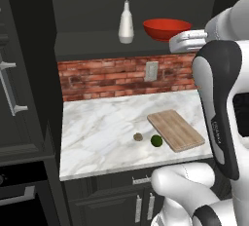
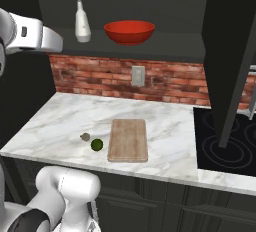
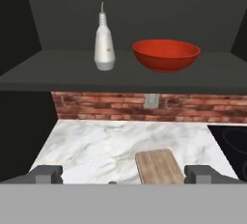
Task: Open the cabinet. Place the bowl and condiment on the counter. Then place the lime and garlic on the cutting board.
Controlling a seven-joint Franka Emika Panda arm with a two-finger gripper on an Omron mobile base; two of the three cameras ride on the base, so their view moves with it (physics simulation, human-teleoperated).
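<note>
The cabinet [image 3: 130, 73] stands open, its dark shelf bare at the front and its right door [image 2: 227, 51] swung out over the stovetop [image 2: 225, 143]. Below it the counter [image 1: 97, 132] runs pale and veined under a red brick backsplash [image 2: 100, 78] with a grey outlet [image 2: 138, 75] set in it. The white arm [image 1: 221, 103] rises at the right of the left base view, its hand level with the shelf. The board [image 2: 128, 139] lies flat on the counter, near its front edge. The bowl [image 3: 166, 54] sits upright on the shelf, at 3 o'clock of the bottle [image 3: 104, 47] in the hand view, near it but apart. The bottle stands upright, nozzle up. In the right base view the lime [image 2: 97, 144] rests on the counter just beside the board's left edge, at 9 o'clock of it, not on it. The garlic [image 2: 85, 136] lies at about 10 o'clock of the lime, close but not touching. The gripper [image 3: 123, 174] has its jaws spread wide and empty, its fingertips [image 3: 47, 173] at the bottom of the hand view, facing the shelf and well short of bowl and bottle.
</note>
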